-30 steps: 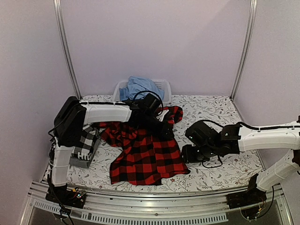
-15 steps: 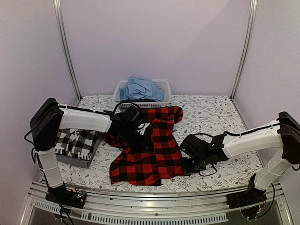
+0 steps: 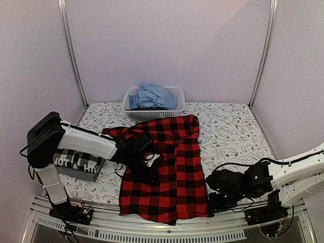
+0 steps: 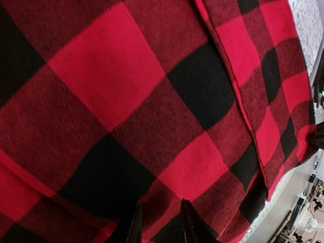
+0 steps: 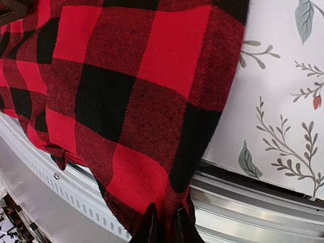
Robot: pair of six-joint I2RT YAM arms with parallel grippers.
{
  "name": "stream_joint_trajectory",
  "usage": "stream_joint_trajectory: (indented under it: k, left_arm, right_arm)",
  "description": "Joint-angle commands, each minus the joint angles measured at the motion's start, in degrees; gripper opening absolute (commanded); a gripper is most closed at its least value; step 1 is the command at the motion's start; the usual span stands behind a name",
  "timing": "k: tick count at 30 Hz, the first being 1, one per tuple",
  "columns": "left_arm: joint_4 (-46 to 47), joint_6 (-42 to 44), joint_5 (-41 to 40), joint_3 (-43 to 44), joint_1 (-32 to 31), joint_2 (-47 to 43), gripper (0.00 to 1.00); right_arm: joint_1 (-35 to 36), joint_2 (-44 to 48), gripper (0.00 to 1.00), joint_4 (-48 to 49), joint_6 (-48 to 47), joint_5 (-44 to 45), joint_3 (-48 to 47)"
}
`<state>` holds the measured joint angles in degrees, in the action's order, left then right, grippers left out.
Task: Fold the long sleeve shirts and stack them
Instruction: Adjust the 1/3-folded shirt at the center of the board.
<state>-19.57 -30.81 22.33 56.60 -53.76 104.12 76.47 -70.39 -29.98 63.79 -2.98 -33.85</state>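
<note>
The red-and-black flannel shirt [image 3: 174, 167] lay spread lengthwise down the middle of the table [image 3: 228, 126]. Its far end was close to the white basket [image 3: 178, 94], and its near hem overhung the table edge onto the aluminium rail [image 3: 101, 225].

The left fingers [image 4: 134, 228] sat on the left part of the shirt, partly closed, with nothing pinched between them. The right fingers [image 5: 150, 228] were nearly closed on the right corner of the hem, past the table edge and above the rail.

Open table lay to the right of the shirt and toward the far right corner. On the left, the room was narrowed by a folded dark grey white-lettered shirt [image 3: 76, 163] near the left edge, partly under the left arm.

The basket held blue cloth [image 3: 152, 95] and stood at the back wall. The table carried a white cover printed with leaves and twigs. Pale lilac walls and two metal posts [image 3: 71, 55] enclosed the cell.
</note>
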Motion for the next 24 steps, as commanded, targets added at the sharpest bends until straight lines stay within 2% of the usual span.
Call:
stream_joint_trajectory:
  k: [1, 5, 8, 12, 16, 20, 24]
  left_arm:
    - [-0.1, -3.3, 0.1, -4.7, -3.1, -3.4, 0.26]
    - [-1.6, -4.0, -1.4, -5.6, -3.7, -6.1, 0.27]
    - [-4.8, -3.8, -6.1, -3.7, -3.1, -8.8, 0.27]
    - [-8.8, -4.7, -14.5, -0.4, 0.8, -13.6, 0.27]
    - [-11.6, -5.9, -21.9, 0.7, 7.9, -17.9, 0.27]
    - [-11.8, -5.1, -26.6, 0.6, 16.9, -20.3, 0.3]
    - [-9.0, -2.5, -25.3, -0.1, 25.2, -19.3, 0.32]
  right_arm:
    - [0.8, 0.9, 0.18, -2.2, 5.2, 2.0, -3.4]
    - [-1.6, 0.8, 0.41, -7.6, 2.5, 9.9, -9.7]
    - [-7.2, 2.4, 0.49, -8.4, -0.8, 14.0, -12.3]
    - [-15.5, 2.6, 0.5, -2.9, -9.6, 17.3, -16.9]
    - [-22.2, -2.7, 0.49, 8.2, -18.8, 17.9, -23.5]
    - [-30.1, -10.5, 0.43, 21.0, -25.4, 8.7, -26.4]
    - [-36.6, -20.3, 0.35, 29.2, -27.7, -1.2, -29.1]
